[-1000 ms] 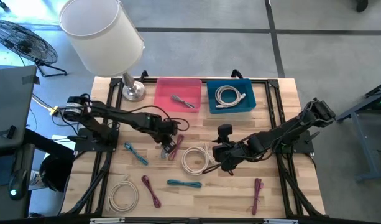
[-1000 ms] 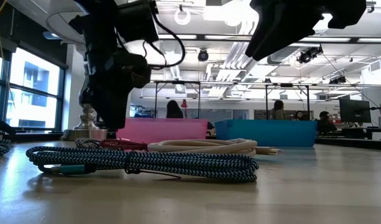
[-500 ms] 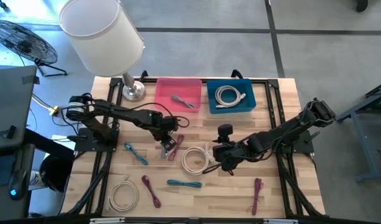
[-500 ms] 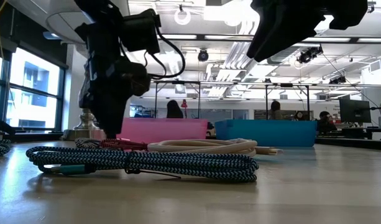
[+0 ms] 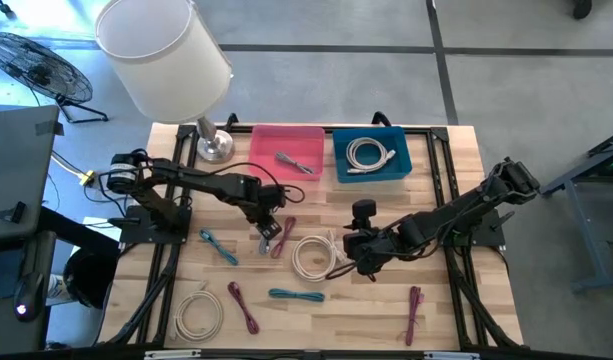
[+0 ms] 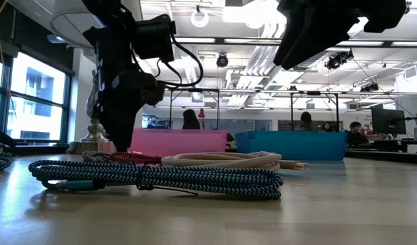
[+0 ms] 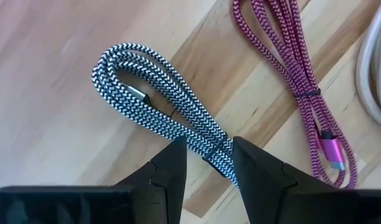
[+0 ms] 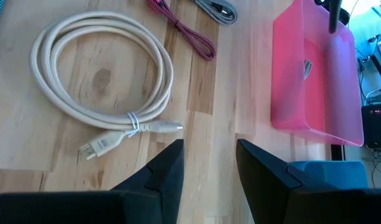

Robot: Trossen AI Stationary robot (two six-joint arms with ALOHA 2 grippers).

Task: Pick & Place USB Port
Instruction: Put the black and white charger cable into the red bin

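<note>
A black-and-white braided USB cable (image 7: 146, 87), folded into a bundle, lies flat on the wooden table. My left gripper (image 7: 206, 165) points down over it and is open; its fingers stand on either side of the bundle near its tie, and no touch shows. In the high view this gripper (image 5: 267, 238) is at the table's middle left. A magenta cable (image 7: 296, 68) lies right beside the bundle. My right gripper (image 8: 209, 162) hangs open above the table near the plug end of a white coiled cable (image 8: 103, 68).
A pink bin (image 5: 286, 134) holding one braided cable and a blue bin (image 5: 372, 133) holding a white cable stand at the far edge. A lamp (image 5: 214, 148) stands far left. More cables lie near the front: blue (image 5: 218, 246), white (image 5: 198, 310), magenta (image 5: 243, 305), teal (image 5: 296, 295), magenta (image 5: 414, 313).
My left gripper has turned a little about its own axis while staying over the black-and-white cable. The cables lie as before.
</note>
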